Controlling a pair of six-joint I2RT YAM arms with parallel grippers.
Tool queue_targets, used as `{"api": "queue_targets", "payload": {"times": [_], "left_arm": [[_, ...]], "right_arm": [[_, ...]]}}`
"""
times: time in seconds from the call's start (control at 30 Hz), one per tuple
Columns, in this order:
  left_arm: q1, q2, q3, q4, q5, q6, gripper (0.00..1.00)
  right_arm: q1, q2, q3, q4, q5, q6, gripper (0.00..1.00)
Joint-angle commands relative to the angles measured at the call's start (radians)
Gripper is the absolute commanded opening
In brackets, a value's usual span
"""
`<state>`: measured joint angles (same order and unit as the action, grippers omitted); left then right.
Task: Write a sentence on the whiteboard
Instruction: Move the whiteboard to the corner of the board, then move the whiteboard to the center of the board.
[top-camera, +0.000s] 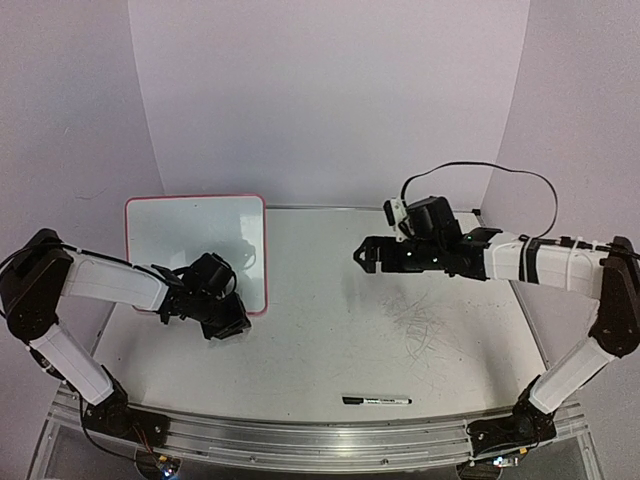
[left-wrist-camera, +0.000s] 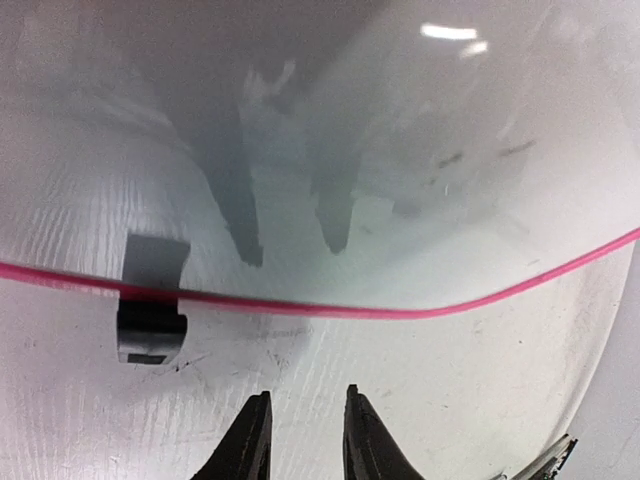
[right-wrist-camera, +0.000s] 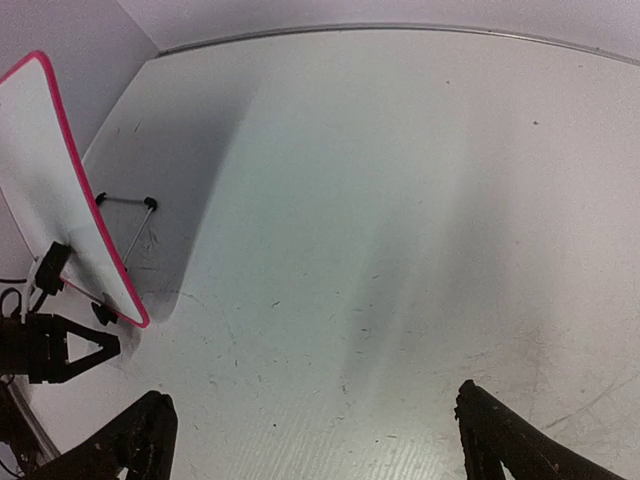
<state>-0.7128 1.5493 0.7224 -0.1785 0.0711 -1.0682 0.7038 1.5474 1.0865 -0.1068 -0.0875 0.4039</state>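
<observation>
Whiteboard (top-camera: 190, 250): propped on clip feet (left-wrist-camera: 150, 330), far left of table (top-camera: 330, 330), face blank. We judge it light, stiff, slick, tippable; hold by pink edge. Marker (top-camera: 377, 401) lies near front edge. Left gripper (left-wrist-camera: 305, 400) slightly parted, empty, beside board; right gripper (right-wrist-camera: 312, 392) wide apart, empty.

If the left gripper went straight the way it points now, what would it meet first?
The left gripper would likely meet the table top just in front of the whiteboard's pink bottom edge, right of the black clip foot; depth is unclear.
</observation>
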Motion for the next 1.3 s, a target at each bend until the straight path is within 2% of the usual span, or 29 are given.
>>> {"api": "queue_targets", "payload": {"times": [0.0, 0.17, 0.27, 0.33, 0.4, 0.5, 0.6, 0.7, 0.9, 1.13, 1.27], "left_arm": [[0.009, -0.180, -0.079, 0.044, -0.030, 0.039, 0.30], [0.008, -0.480, -0.152, -0.050, -0.043, 0.105, 0.38], [0.009, -0.638, -0.107, -0.141, -0.081, 0.195, 0.41], [0.008, -0.691, -0.034, -0.202, -0.125, 0.270, 0.43], [0.009, -0.703, 0.047, -0.244, -0.165, 0.337, 0.44], [0.008, -0.684, 0.172, -0.285, -0.225, 0.427, 0.44], [0.008, -0.658, 0.260, -0.291, -0.275, 0.503, 0.48], [0.008, -0.631, 0.311, -0.291, -0.319, 0.553, 0.51], [0.008, -0.612, 0.381, -0.297, -0.396, 0.640, 0.55], [0.009, -0.678, 0.390, -0.300, -0.431, 0.668, 0.58], [0.008, -0.721, 0.390, -0.300, -0.420, 0.657, 0.58]], "right_arm": [[0.107, 0.085, 0.105, 0.022, 0.055, 0.035, 0.98], [0.202, 0.228, 0.187, 0.054, 0.052, 0.091, 0.98], [0.282, 0.322, 0.273, 0.077, 0.051, 0.129, 0.96], [0.326, 0.392, 0.345, 0.078, 0.048, 0.153, 0.95], [0.374, 0.471, 0.418, 0.078, 0.044, 0.184, 0.92], [0.425, 0.575, 0.533, 0.078, 0.058, 0.212, 0.82], [0.469, 0.667, 0.625, 0.075, 0.075, 0.231, 0.76], [0.492, 0.745, 0.744, 0.017, 0.084, 0.244, 0.64], [0.494, 0.858, 0.872, -0.039, 0.138, 0.322, 0.56], [0.519, 0.963, 0.986, -0.088, 0.232, 0.385, 0.56], [0.539, 1.007, 1.036, -0.105, 0.343, 0.385, 0.56]]}}
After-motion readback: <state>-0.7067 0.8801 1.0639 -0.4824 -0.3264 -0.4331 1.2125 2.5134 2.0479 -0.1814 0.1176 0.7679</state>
